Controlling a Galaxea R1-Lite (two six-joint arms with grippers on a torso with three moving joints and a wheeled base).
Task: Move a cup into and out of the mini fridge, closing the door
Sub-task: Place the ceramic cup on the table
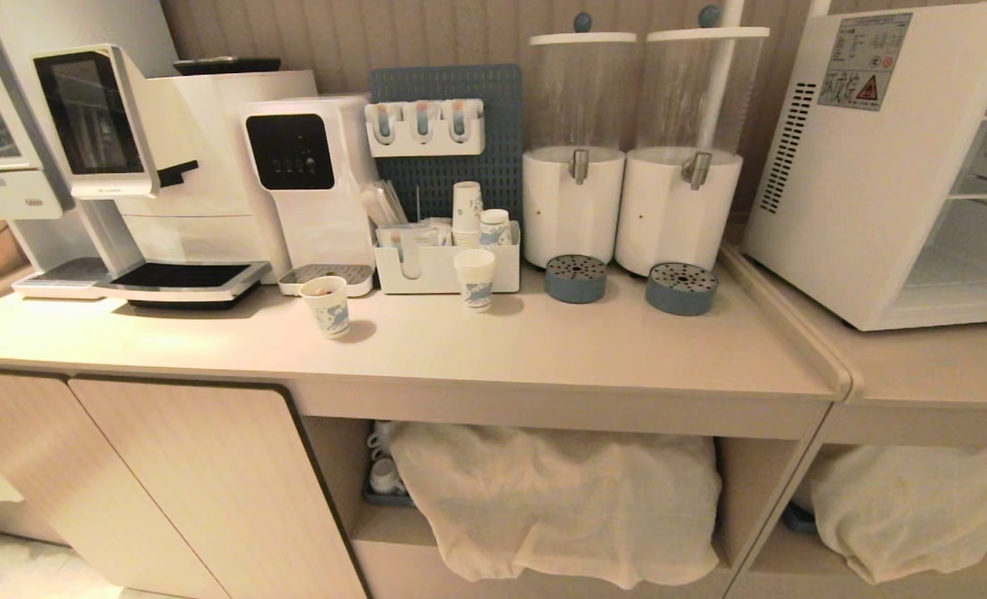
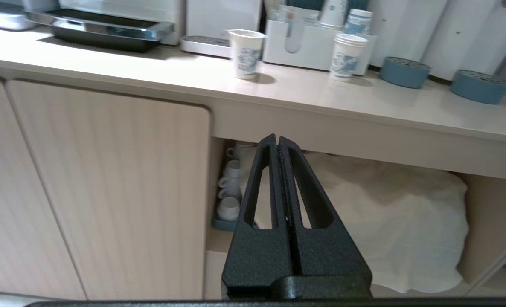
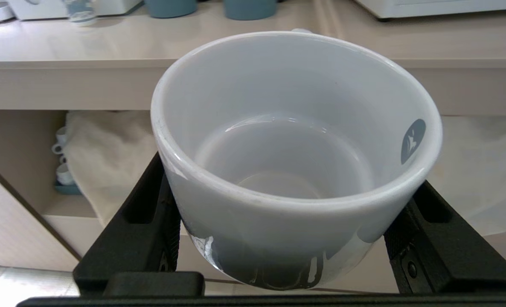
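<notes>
The cup [image 3: 295, 85], a squat white mug with a grey round mark inside its rim, fills the right wrist view. My right gripper [image 3: 285, 204] is shut on it, one black finger on each side of its body, and holds it upright in front of the counter's edge. The mini fridge [image 1: 868, 191] stands at the counter's right end, with its side vents and warning sticker towards me and its wire shelves showing at the front. The door is out of view. My left gripper [image 2: 277, 140] is shut on nothing and faces the open shelf under the counter. Neither arm shows in the head view.
Two paper cups [image 1: 325, 305] [image 1: 474, 279] stand loose on the counter [image 1: 560, 349]. Behind them are a coffee machine [image 1: 169, 166], a water dispenser [image 1: 310, 183], an organiser box [image 1: 448, 266] and two drink dispensers [image 1: 572, 204] [image 1: 678, 208]. Below lie white cloth bundles [image 1: 560, 499] and more mugs [image 2: 229, 183].
</notes>
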